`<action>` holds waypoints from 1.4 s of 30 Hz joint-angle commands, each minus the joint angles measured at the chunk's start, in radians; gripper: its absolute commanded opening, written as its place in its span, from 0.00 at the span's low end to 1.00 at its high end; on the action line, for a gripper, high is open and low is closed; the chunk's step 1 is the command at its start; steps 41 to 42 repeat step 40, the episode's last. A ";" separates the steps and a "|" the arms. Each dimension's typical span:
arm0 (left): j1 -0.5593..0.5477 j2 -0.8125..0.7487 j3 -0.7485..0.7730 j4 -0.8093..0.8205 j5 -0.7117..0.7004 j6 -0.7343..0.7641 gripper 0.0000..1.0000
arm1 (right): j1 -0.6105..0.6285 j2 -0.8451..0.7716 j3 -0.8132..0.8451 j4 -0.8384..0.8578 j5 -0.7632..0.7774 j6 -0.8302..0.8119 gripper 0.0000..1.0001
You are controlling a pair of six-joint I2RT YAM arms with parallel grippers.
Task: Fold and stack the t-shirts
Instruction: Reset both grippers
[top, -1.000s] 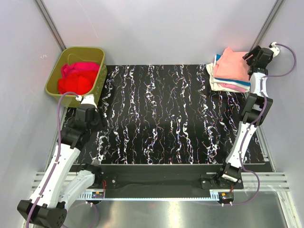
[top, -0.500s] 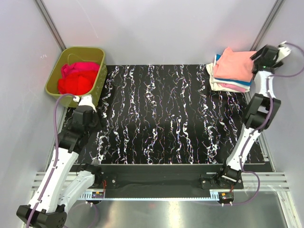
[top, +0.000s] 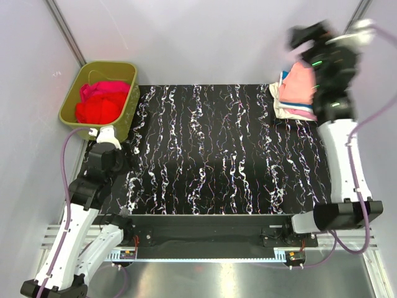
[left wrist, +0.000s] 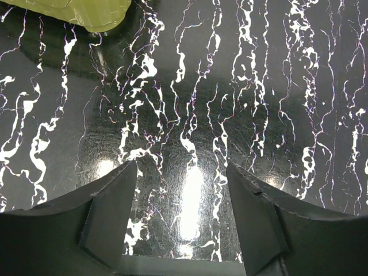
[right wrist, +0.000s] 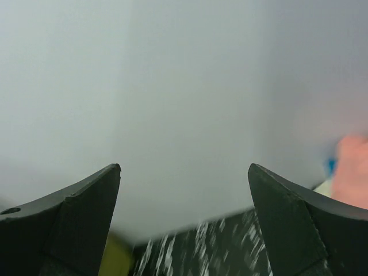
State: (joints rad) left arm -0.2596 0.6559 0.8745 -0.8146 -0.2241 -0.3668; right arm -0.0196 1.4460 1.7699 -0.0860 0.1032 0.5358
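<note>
Grippers first: the left gripper has its two dark fingers parted to a moderate gap with nothing between them, poised low over a black mat with white marbled streaks. Just ahead of it and to its left is the corner of an olive-green plastic tub. In the top view this tub holds a crumpled red tee with a magenta tee bunched behind it. Both lie well clear of the left fingers. The right gripper is spread wide and grasps nothing. It is held high on an upright arm and faces a pale grey wall, and it appears motion-blurred from above. Below it and slightly to its right sits a stack of folded cotton t-shirts at the far right corner of the mat. A salmon-pink tee lies on top, with a cream tee edging out underneath. The right wrist camera catches this pile only as a soft salmon and blue blur beyond its right finger.
</note>
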 commanded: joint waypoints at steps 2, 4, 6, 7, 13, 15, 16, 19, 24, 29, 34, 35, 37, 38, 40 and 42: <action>0.005 -0.001 0.006 0.042 -0.001 0.005 0.71 | 0.303 0.001 -0.332 -0.121 -0.030 -0.057 1.00; 0.005 -0.006 0.011 0.035 -0.011 0.005 0.77 | 0.437 -0.015 -0.497 -0.112 -0.031 -0.031 1.00; 0.005 -0.007 0.017 0.016 -0.023 0.002 0.80 | 0.530 -0.042 -0.607 -0.074 -0.037 0.007 0.99; 0.005 -0.009 0.026 0.008 -0.040 -0.003 0.84 | 0.552 -0.053 -0.706 -0.060 -0.065 0.022 1.00; 0.005 0.037 0.058 -0.020 -0.026 -0.006 0.88 | 0.606 -0.167 -1.039 0.167 -0.241 0.006 1.00; 0.005 0.071 0.084 -0.053 -0.040 -0.012 0.88 | 0.606 -0.188 -1.073 0.163 -0.215 -0.020 1.00; 0.005 0.079 0.087 -0.063 -0.050 -0.015 0.88 | 0.607 -0.187 -1.087 0.155 -0.205 -0.022 1.00; 0.005 0.082 0.081 -0.070 -0.064 -0.018 0.89 | 0.606 -0.159 -1.075 0.146 -0.252 -0.016 1.00; 0.005 0.045 0.020 0.012 -0.049 -0.008 0.92 | 0.606 -0.072 -1.077 0.201 -0.277 0.018 1.00; 0.005 0.037 0.020 0.009 -0.044 -0.006 0.93 | 0.606 -0.045 -1.061 0.200 -0.289 0.015 1.00; 0.005 0.034 0.018 0.006 -0.050 -0.009 0.93 | 0.606 -0.055 -1.073 0.209 -0.287 0.016 1.00; 0.005 0.033 0.018 0.006 -0.052 -0.009 0.93 | 0.606 -0.055 -1.072 0.207 -0.286 0.016 1.00; 0.005 0.030 0.018 0.006 -0.054 -0.011 0.94 | 0.606 -0.046 -1.064 0.201 -0.290 0.016 1.00; 0.005 0.028 0.018 0.006 -0.055 -0.011 0.94 | 0.606 -0.039 -1.064 0.209 -0.293 0.015 1.00; 0.006 0.030 0.018 0.006 -0.055 -0.011 0.94 | 0.607 -0.038 -1.064 0.203 -0.290 0.016 1.00; 0.006 0.030 0.018 0.006 -0.055 -0.011 0.94 | 0.607 -0.038 -1.064 0.203 -0.290 0.016 1.00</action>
